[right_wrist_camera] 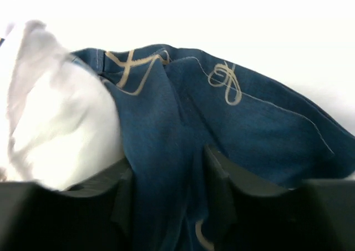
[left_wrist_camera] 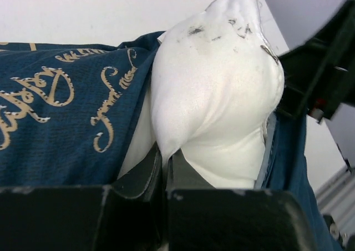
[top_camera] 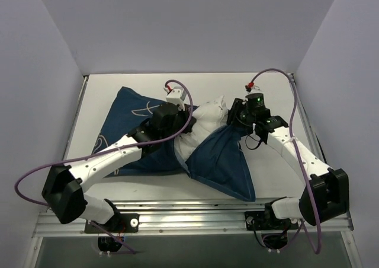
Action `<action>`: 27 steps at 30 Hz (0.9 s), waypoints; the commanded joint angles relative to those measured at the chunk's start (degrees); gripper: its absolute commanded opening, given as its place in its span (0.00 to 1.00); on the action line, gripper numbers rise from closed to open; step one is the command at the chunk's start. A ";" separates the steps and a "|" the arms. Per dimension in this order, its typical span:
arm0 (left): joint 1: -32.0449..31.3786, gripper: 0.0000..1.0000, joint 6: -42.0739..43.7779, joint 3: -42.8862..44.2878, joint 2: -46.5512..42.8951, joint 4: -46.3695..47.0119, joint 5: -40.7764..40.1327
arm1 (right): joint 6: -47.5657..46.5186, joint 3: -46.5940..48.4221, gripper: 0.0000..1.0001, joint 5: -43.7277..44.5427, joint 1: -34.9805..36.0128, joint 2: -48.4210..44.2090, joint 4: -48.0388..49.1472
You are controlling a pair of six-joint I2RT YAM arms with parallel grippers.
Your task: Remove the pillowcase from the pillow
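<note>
The navy pillowcase (top_camera: 127, 118) lies bunched across the table, with one flap (top_camera: 222, 161) hanging toward the near edge. The white pillow (top_camera: 204, 123) sticks out of it in the middle. My left gripper (left_wrist_camera: 165, 159) is shut on a pinched fold of the pillow (left_wrist_camera: 216, 90), beside the pillowcase's lettered cloth (left_wrist_camera: 55, 123). My right gripper (right_wrist_camera: 166, 179) stands at the pillow's right end with its jaws apart. A fold of pillowcase (right_wrist_camera: 249, 129) lies between them, with the pillow (right_wrist_camera: 55, 123) to its left.
White walls close in the table (top_camera: 278, 90) at the back and on both sides. A metal rail (top_camera: 195, 211) runs along the near edge by the arm bases. Purple cables loop over both arms.
</note>
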 commanded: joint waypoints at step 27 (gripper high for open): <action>3.26 0.02 -1.95 19.98 21.26 -3.75 -4.59 | 22.99 2.57 0.73 34.51 27.51 0.34 -8.06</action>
